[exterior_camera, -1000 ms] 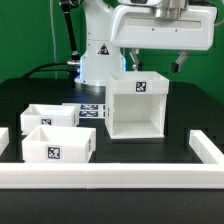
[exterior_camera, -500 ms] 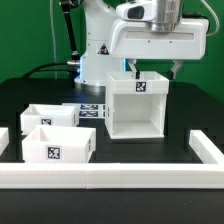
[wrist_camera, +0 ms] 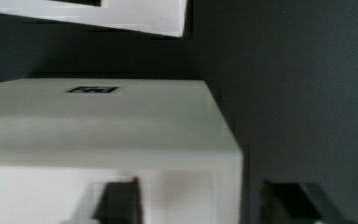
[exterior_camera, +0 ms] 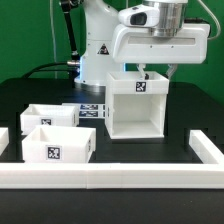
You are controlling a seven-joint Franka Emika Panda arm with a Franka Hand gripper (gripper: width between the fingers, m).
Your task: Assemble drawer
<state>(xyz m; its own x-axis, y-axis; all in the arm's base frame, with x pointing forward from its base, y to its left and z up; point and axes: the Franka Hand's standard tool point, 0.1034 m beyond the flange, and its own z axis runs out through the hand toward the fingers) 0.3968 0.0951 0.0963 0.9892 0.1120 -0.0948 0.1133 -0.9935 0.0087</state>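
The drawer's white shell point(exterior_camera: 135, 108) stands upright mid-table, open toward the front, with a tag on its top front edge. Two shallow white trays point(exterior_camera: 48, 116) point(exterior_camera: 56, 144) lie at the exterior view's left of it. My gripper point(exterior_camera: 158, 72) hangs over the shell's top rear, on the exterior view's right side. In the wrist view the two dark fingers point(wrist_camera: 114, 200) stand apart, the gripper point(wrist_camera: 202, 203) open, and straddle an edge of the shell point(wrist_camera: 105, 130). White shell surface fills most of the gap, with a dark strip beside one finger. I cannot tell if they touch it.
The marker board point(exterior_camera: 91, 110) lies flat behind the trays. Long white border rails run along the front point(exterior_camera: 110, 178) and the exterior view's right point(exterior_camera: 208, 150). The robot base and cables stand behind the shell.
The arm has shifted a little over the shell's top rear and come down slightly. The shell and trays have not moved.
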